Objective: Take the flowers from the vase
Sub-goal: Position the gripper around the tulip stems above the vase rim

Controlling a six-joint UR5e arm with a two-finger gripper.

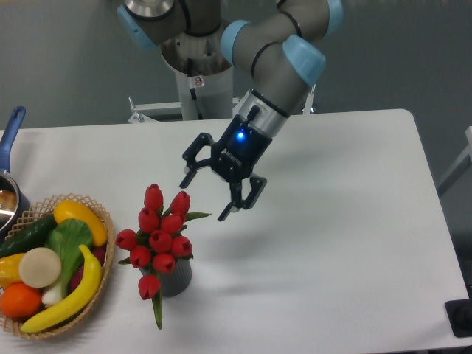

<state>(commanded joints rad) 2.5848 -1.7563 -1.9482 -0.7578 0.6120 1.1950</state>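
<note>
The flowers (158,234), a bunch of red tulip buds with green leaves, stand in the vase (175,279), a small dark grey ribbed cylinder at the front left of the table. One bud and a leaf droop down over the vase's front. My gripper (206,198) hangs open and tilted toward the left, just above and to the right of the bunch. Nothing is between its fingers, and it is not touching the flowers.
A woven basket (103,279) of fruit and vegetables, with a banana (70,299) at its near edge, sits left of the vase. A pot with a blue handle (10,133) is at the far left edge. The white table (332,243) stretches right.
</note>
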